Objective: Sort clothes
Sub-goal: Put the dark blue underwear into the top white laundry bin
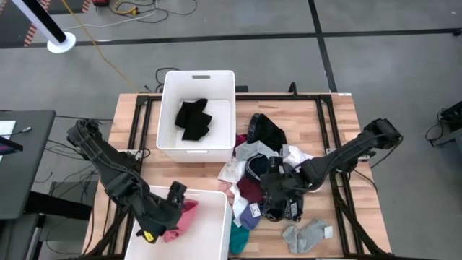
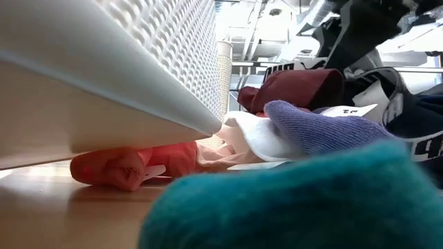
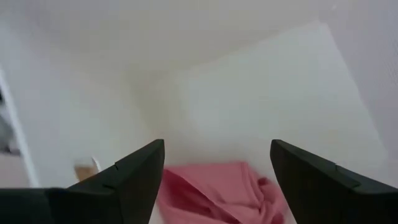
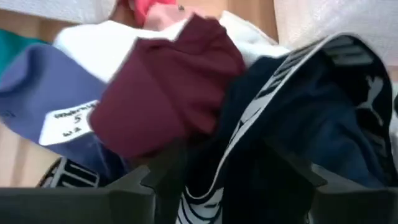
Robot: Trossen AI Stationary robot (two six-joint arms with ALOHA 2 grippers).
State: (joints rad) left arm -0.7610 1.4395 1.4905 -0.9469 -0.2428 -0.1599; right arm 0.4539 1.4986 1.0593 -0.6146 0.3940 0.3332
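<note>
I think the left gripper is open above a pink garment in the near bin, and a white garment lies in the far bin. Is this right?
Not quite. The garment in the far bin is black, not white; the high view shows it. The rest holds: the left gripper is open above the pink garment in the near bin.

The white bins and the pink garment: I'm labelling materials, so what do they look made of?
White bins: seemingly rigid, smooth plastic, with straight walls and rounded corners. Pink garment: soft matte fabric, probably knit; it lies crumpled in folds inside the nearer bin.
</note>
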